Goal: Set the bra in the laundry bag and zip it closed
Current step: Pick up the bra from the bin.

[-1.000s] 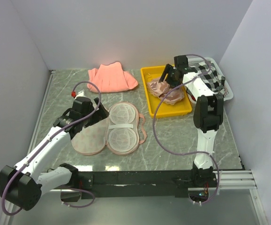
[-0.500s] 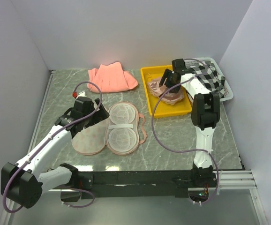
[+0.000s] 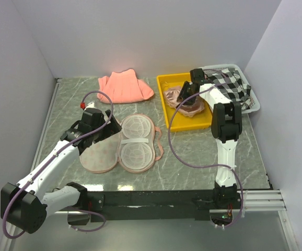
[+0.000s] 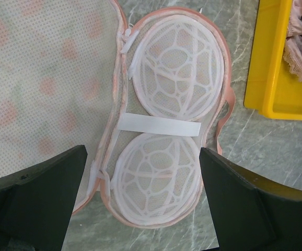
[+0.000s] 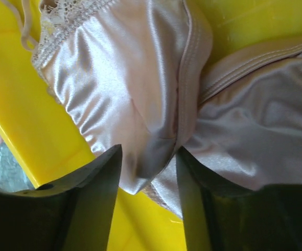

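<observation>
The shiny dusty-pink bra (image 3: 188, 106) lies bunched in the yellow tray (image 3: 167, 107). My right gripper (image 3: 186, 95) is down on it. In the right wrist view a fold of the bra (image 5: 140, 94) fills the gap of the right gripper (image 5: 148, 151), and both fingers press against the satin. The laundry bag (image 3: 122, 144) lies unzipped and spread flat on the table, printed flap on the left, white mesh cups on the right. My left gripper (image 3: 105, 127) hovers over the bag's left edge, wide open with nothing between its fingers; under the left gripper (image 4: 143, 151) lies the bag (image 4: 166, 130).
A salmon-pink folded cloth (image 3: 125, 86) lies at the back. A white basket (image 3: 253, 102) with a black-and-white checked cloth (image 3: 233, 83) stands right of the tray. The yellow tray wall (image 4: 268, 68) shows at the right of the left wrist view.
My right gripper has come down onto the bra in the tray and its jaws have narrowed round a fold of it. The left arm has stayed put.
</observation>
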{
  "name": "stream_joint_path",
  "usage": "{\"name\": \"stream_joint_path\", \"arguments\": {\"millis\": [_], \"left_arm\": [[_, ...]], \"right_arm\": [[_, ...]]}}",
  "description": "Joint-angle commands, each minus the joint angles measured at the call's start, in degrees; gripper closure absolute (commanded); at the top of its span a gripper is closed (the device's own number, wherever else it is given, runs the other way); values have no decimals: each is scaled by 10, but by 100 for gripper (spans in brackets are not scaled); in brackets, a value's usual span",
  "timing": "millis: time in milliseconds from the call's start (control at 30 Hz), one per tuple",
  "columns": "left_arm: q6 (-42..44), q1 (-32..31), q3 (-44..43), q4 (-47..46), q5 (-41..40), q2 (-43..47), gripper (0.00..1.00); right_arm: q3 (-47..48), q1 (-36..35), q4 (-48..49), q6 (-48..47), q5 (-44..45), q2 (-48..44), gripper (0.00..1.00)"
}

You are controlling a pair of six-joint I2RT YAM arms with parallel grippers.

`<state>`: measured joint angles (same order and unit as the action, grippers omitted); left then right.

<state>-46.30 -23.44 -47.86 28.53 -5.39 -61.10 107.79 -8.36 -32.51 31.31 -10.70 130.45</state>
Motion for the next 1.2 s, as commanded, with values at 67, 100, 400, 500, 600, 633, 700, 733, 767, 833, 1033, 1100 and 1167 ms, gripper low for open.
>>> {"name": "stream_joint_path", "arguments": {"millis": [67,100,400,500,600,633,700,733,767,833,1033,1100,1167], "left_arm": [[-1,-1,2,-3,2,7,3],[-1,-1,2,-3,2,5,3],[-3,-1,5,-11,10,0,3],[2,-1,0,-14,12,-8,3],[8,-1,-7,-10,9,-16,3],[9,-1,-7,-10,7,-17,3],[11,-1,-10,-10,6,-19,3],[10,-1,-10,-11,7,-18,3],[10,-1,-11,-12,8,-19,3],[12,-1,-11,-14,9,-20,3],[11,-1,-11,-15,13,-24,3],[11,-1,-12,-14,10,-22,3],[12,-1,-12,-13,8,-22,3]], "right_arm": [[19,5,15,-11,-6,-10,66],[21,5,14,-13,-8,-10,72],[-8,4,39,-33,-35,-76,77],[-8,3,42,-35,-42,-107,77],[-8,0,42,-46,-40,-141,76],[-7,-3,40,-53,-40,-157,76],[-6,-3,36,-59,-28,-172,75],[-6,-4,33,-63,-27,-188,75],[-6,-5,32,-64,-26,-196,75],[-9,-5,31,-67,-23,-216,75],[-15,-10,25,-72,-30,-257,75],[-20,-10,29,-72,-39,-268,75],[-21,-13,30,-73,-42,-288,75]]}}
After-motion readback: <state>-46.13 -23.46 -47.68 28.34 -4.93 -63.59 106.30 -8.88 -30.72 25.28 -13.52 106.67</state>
